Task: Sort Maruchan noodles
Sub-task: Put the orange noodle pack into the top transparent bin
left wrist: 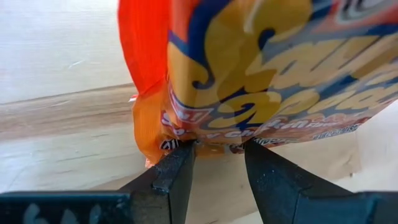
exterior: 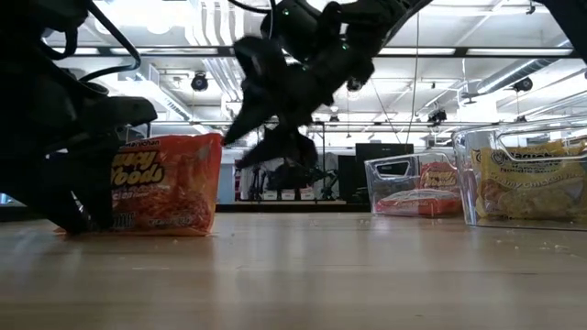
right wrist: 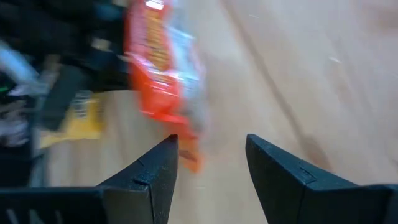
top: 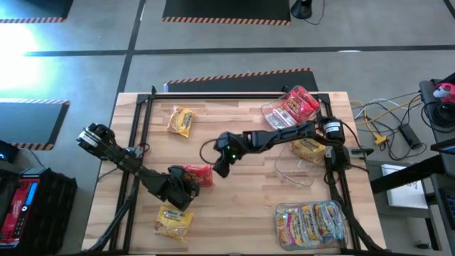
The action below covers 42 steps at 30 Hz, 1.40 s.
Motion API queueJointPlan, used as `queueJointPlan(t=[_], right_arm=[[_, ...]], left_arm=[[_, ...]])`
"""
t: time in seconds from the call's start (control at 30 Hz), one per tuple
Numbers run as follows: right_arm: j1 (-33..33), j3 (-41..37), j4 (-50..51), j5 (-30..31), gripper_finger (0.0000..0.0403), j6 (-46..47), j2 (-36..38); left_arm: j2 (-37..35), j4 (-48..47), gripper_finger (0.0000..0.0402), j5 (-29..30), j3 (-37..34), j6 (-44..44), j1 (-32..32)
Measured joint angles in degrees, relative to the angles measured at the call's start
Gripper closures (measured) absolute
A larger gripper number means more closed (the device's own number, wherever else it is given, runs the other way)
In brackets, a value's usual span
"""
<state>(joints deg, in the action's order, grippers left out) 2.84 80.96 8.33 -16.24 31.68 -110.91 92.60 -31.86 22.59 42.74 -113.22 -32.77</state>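
Observation:
A red Maruchan noodles packet (top: 201,174) stands on edge near the table's middle, its lower edge (exterior: 170,229) on the wood. My left gripper (top: 185,188) is part open against it from the near-left side. My right gripper (top: 222,168) hangs open above the table just right of the packet, touching nothing; its wrist view shows the packet (right wrist: 163,81) beyond its spread fingers. Two yellow packets lie flat on the table, one at the far left (top: 181,121) and one at the near left (top: 174,221). My left gripper touches the red packet's near-left face with its two fingers, only the fingertips (left wrist: 177,163) showing on it. The fingers slant down from the table's near-left side. The packet stands upright with its lower edge on the table.
Three clear tubs stand on the right: one at the far right with red packets (top: 291,107), one mid right with a yellow packet (top: 307,151), one at the near right with blue-and-yellow packets (top: 313,222). Bare wood (top: 242,227) lies between the near-left yellow packet and the near-right tub.

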Motion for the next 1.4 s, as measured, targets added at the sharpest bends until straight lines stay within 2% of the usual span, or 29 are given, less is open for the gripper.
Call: queueJointPlan(t=[0.1, 0.17, 0.5, 0.6, 0.7, 1.4], right_arm=[[1.0, 2.3, -0.1, -5.2, 0.0217, -2.4, 0.0], [1.2, 3.5, -0.1, -6.2, 0.0206, -4.7, 0.0], [1.3, 6.8, -0.3, -6.1, 0.0150, -13.1, 0.0], [1.3, 6.8, -0.4, -3.9, 0.0142, -13.7, -0.4], [1.3, 6.8, -0.5, -1.9, 0.0141, -13.7, -1.3], [0.0, 6.8, -4.8, -2.2, 0.0156, -13.8, -5.7]], left_arm=[[0.0, -0.1, 0.0271, 0.0, 0.0, -0.2, 0.1], [0.0, -0.1, 0.0271, -0.1, 0.0, -0.2, 0.2], [0.0, -0.2, 0.0271, -0.4, -0.1, -0.2, 0.3], [0.1, -0.2, 0.0271, -0.4, -0.1, -0.4, 0.3], [0.1, -0.2, 0.0271, -0.4, -0.1, -0.8, 0.3], [0.1, 0.0, 0.0271, -0.4, -0.1, -1.3, 0.3]])
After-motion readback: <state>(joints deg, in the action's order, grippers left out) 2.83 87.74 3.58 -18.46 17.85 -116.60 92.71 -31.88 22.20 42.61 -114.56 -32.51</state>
